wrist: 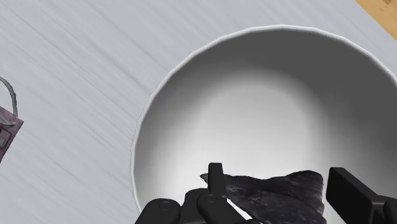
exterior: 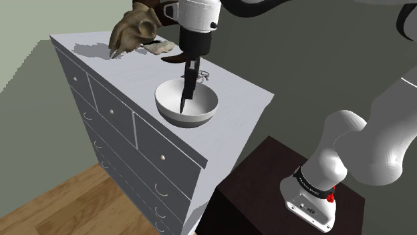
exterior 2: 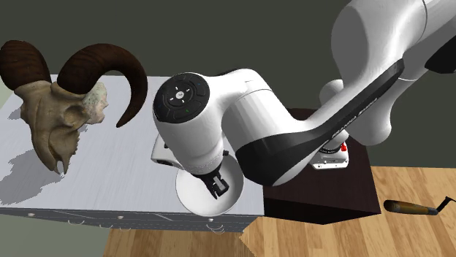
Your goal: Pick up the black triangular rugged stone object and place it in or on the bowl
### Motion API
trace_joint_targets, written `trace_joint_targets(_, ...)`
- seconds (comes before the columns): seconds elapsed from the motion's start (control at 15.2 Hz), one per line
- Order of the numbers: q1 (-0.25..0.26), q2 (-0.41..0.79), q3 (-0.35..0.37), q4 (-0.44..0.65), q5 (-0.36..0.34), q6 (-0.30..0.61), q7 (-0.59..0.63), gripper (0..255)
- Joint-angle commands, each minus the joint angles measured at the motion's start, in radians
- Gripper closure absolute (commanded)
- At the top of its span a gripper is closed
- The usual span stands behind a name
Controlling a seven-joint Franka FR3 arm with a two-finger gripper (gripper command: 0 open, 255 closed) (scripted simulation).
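Note:
A white bowl [exterior: 200, 119] sits on the dresser top near its front edge. My black gripper [exterior: 187, 87] reaches down into it from above. Between the fingers, the wrist view shows a black, rough, jagged stone [wrist: 273, 191], and my gripper [wrist: 280, 183] is open around it, low over the bowl's inner wall [wrist: 254, 108]. Seen in the second exterior view, the gripper [exterior 2: 216, 186] hangs over the bowl [exterior 2: 191, 201] under the arm's wrist.
A horned ram skull [exterior: 133, 30] stands at the back of the white dresser [exterior: 247, 90], with a pale lump [exterior: 160, 47] beside it. A small wired object [wrist: 6, 127] lies near the bowl. My dark stand [exterior: 267, 173] is beside the dresser. A tool [exterior 2: 413, 208] lies on the wooden floor.

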Motion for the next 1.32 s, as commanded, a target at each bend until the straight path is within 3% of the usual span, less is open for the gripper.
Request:
trace_joint_targets(0.0,0.001,0.003,0.001,-0.015,0.0,0.019,0.002,255)
trace_joint_targets(0.46,0.001,0.003,0.001,-0.015,0.0,0.019,0.002,255)
trace_joint_targets(0.53,0.001,0.003,0.001,-0.015,0.0,0.019,0.002,0)
trace_joint_targets(0.86,0.001,0.003,0.001,-0.015,0.0,0.019,0.002,0)
trace_joint_targets(1.12,0.001,0.005,0.001,0.114,0.0,-0.109,0.002,0)
trace_joint_targets(1.25,0.001,0.004,0.001,0.114,0.0,-0.109,0.002,0)
